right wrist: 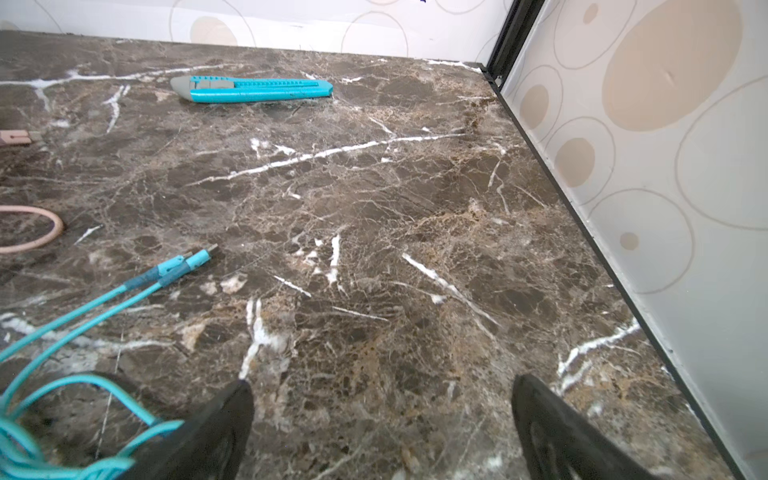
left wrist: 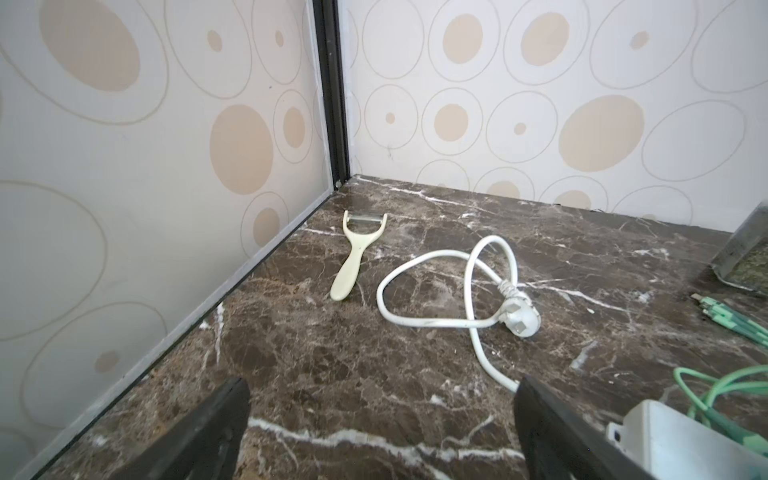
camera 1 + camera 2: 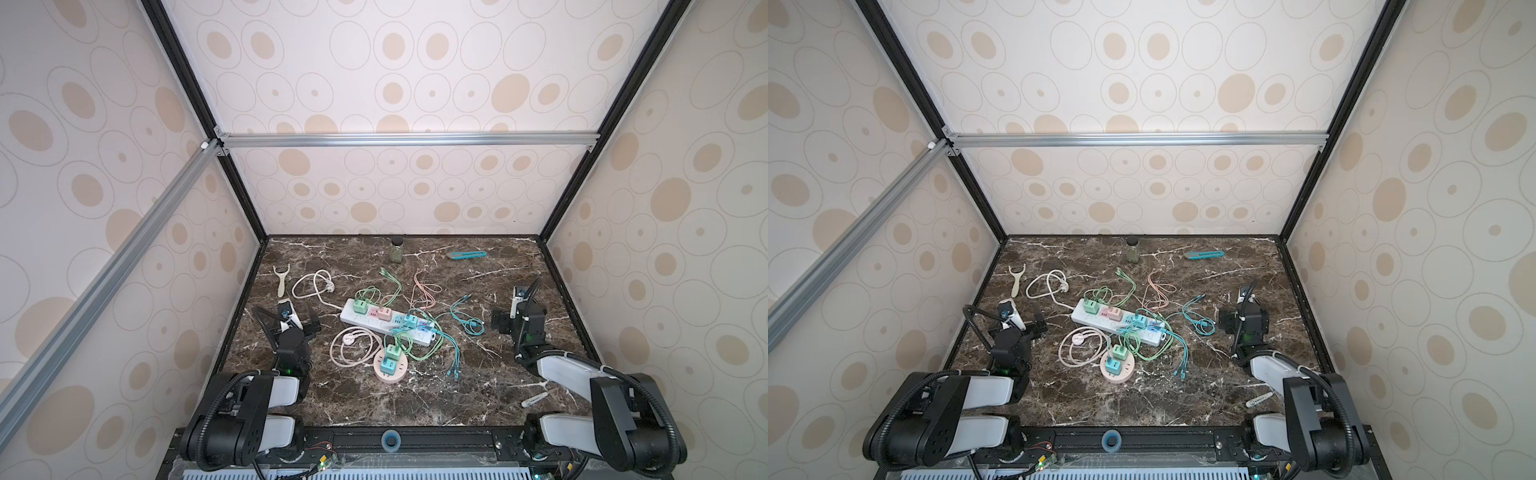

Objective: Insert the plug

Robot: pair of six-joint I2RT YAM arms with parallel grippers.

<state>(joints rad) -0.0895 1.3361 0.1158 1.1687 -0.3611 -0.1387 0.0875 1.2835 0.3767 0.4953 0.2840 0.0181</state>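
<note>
A white power strip (image 3: pixel 365 322) lies mid-table with green, pink and blue charger cubes (image 3: pixel 360 307) seated in it. In front of it a round pink socket (image 3: pixel 389 374) holds two more cubes. A loose white plug (image 2: pixel 521 320) on a looped white cord lies at the back left (image 3: pixel 330 286). A pink cord with a round white plug (image 3: pixel 347 340) is coiled beside the round socket. My left gripper (image 2: pixel 382 386) hovers open and empty left of the strip (image 3: pixel 297 326). My right gripper (image 1: pixel 382 384) hovers open and empty at the right (image 3: pixel 517 318).
A cream peeler (image 2: pixel 353 257) lies by the left wall. A jar (image 3: pixel 397 250) and a blue utility knife (image 1: pixel 253 89) sit near the back wall. Teal cables (image 1: pixel 83 307) and green and pink ones sprawl round the strip. A pen (image 3: pixel 536 400) lies front right.
</note>
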